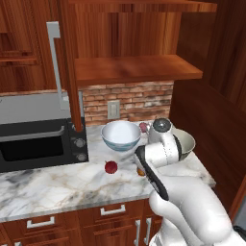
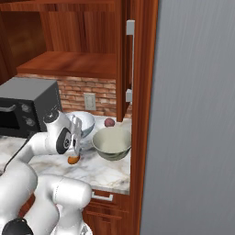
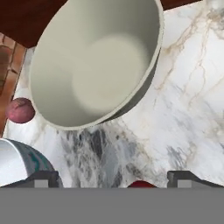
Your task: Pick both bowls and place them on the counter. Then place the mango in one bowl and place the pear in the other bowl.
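Hand view: two dark fingers [image 3: 112, 180] stand wide apart, gripping nothing, above marble with a red fruit showing between them.
Grey-green bowl: deep ceramic bowl with cream inside [image 3: 94, 61], upright on the white veined marble worktop [image 1: 57, 185], near its right end.
Floral bowl: white bowl with blue pattern [image 1: 121, 135], near the worktop's back edge, beside the black microwave oven [image 1: 38, 141].
Mango: small orange-yellow fruit [image 2: 73, 159], under the hand, towards the front edge.
Pear: dark red round fruit [image 1: 111, 166], mid-worktop, apart from both bowls.
Pinkish-red fruit [image 3: 20, 110]: by the brick wall, between the bowls.
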